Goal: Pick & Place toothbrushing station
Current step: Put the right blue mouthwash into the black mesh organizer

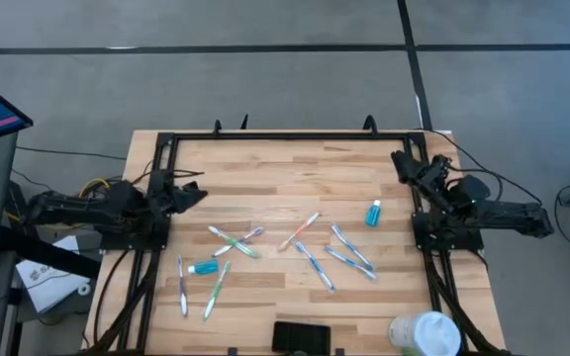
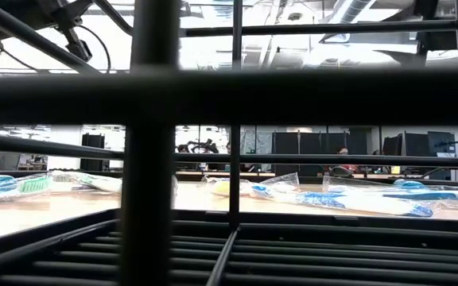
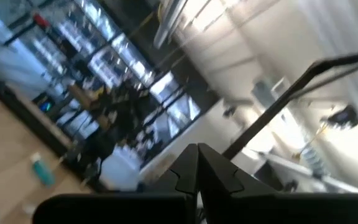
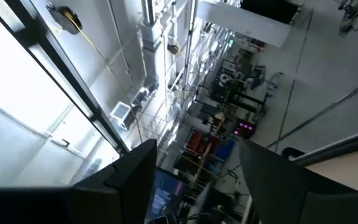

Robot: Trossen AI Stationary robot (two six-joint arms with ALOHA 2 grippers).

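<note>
**Both arms raised at the table's sides, black holder lying at the lower edge**

In the high view, the toothbrushing station [image 1: 301,336], a low, flat, matte black rectangle, is lying at the lower middle of the frame on the pale butcher-block table [image 1: 275,178], well apart from both arms. Slim plastic toothbrushes [image 1: 312,265] are lying scattered across the centre of the planks, with a small blue tube [image 1: 373,214] right of centre and another [image 1: 204,267] at lower left. A white round container [image 1: 426,334] is standing at the lower right corner.

The left gripper [image 1: 188,192] is moving in the air above the table's left edge, its dark angular fingers [image 3: 197,174] pressing together to a point. The right gripper [image 1: 404,163] is raised at the upper right, its blocky fingers [image 4: 135,171] spreading apart around nothing
</note>
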